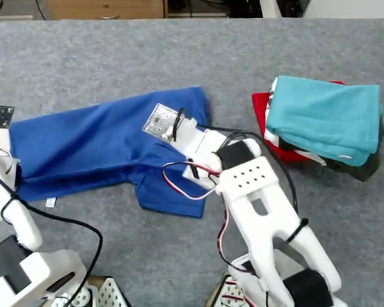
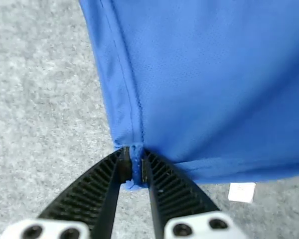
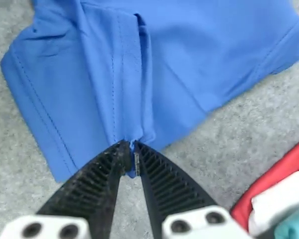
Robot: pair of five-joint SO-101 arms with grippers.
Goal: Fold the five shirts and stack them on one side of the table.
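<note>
**Fifth shirt mid-fold; four appear stacked**

The blue shirt (image 1: 83,147) lies partly folded across the middle of the worktop (image 1: 115,57). The left jaws are clenched on its hem corner. The right jaws are clenched on a doubled edge at its other end. The stack (image 1: 323,118) at one side shows teal, red, white and dark layers, apparently four finished. Judged outstanding: complete this fold and place the shirt on top.

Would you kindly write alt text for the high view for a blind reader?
A blue shirt lies across the grey table, with the left arm at its left end and the right arm over its right end. At the right sits a stack of folded shirts, teal on top.
</note>
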